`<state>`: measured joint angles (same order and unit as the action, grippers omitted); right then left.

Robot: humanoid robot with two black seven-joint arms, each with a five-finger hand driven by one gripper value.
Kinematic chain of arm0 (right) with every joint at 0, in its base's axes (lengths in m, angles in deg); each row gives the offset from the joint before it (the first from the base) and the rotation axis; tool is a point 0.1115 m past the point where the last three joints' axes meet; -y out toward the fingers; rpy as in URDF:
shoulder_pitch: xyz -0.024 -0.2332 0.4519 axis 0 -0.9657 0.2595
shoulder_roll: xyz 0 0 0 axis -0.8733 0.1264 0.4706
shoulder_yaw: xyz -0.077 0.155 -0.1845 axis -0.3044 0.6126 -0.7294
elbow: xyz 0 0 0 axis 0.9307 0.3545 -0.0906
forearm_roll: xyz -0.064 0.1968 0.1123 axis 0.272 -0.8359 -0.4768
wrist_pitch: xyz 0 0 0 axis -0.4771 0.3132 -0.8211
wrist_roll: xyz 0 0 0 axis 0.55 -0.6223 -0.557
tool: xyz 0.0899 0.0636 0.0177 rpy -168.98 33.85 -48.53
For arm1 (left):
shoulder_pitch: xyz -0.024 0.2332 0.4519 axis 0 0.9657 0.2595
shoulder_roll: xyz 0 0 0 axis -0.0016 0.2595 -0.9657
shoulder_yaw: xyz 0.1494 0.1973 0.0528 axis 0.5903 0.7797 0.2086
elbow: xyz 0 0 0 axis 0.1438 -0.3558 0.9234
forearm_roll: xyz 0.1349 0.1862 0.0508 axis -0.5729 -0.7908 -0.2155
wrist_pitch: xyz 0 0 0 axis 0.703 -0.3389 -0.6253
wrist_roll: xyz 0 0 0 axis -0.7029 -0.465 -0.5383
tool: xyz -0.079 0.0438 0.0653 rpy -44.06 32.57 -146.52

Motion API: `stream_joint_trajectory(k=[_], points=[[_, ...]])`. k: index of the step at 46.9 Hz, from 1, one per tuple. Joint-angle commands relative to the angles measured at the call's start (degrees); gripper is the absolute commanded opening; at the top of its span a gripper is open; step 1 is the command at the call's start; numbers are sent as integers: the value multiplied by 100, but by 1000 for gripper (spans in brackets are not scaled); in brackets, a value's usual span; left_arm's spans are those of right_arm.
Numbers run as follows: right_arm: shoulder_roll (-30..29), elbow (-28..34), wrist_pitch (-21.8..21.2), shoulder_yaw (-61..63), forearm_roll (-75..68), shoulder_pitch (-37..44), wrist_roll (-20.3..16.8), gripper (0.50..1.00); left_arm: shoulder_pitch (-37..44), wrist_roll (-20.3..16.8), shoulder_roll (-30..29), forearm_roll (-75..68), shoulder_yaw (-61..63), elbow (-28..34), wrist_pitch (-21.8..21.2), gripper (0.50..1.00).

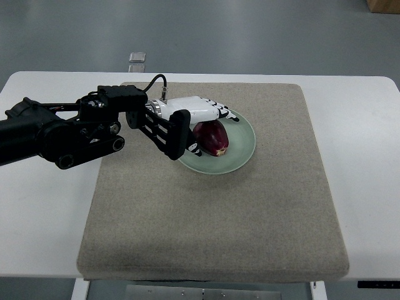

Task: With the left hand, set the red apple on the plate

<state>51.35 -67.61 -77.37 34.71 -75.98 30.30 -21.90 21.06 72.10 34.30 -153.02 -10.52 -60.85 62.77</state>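
While curled round the red apple (212, 139), left hand (199, 125) grips it | apple on green plate (244, 150) | no legible writing

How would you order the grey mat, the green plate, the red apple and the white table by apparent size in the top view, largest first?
1. White table
2. Grey mat
3. Green plate
4. Red apple, partly hidden by the left hand, but clearly smaller than the plate it sits on.

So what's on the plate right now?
A red apple sits on the green plate, with the left hand over it. The hand covers the plate's left part and the contact with the apple.
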Motion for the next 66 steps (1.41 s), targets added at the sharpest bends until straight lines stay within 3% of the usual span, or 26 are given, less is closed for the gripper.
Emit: stream_joint_trajectory(k=[1,21,32,39,46,56,66], points=[[0,0,0,0,0,0,5,930,-23,0,-17,1,-25,-25,1,994],[0,0,0,0,0,0,5,930,-40,0,-281,360,-1131,-236,291,994],[0,0,0,0,0,0,-4,930,-5,9,-623,2222,-1852,-157,484,994],[0,0,0,0,0,0,-4,930,92,9,-808,3418,-2151,158,344,994],[0,0,0,0,0,0,-4,930,355,-105,-843,4920,-2388,747,-104,996],[0,0,0,0,0,0,-4,930,680,-290,-835,6881,-2889,1091,-113,996],[0,0,0,0,0,0,-4,930,1462,-369,-712,7735,-3926,1091,-96,1000]])
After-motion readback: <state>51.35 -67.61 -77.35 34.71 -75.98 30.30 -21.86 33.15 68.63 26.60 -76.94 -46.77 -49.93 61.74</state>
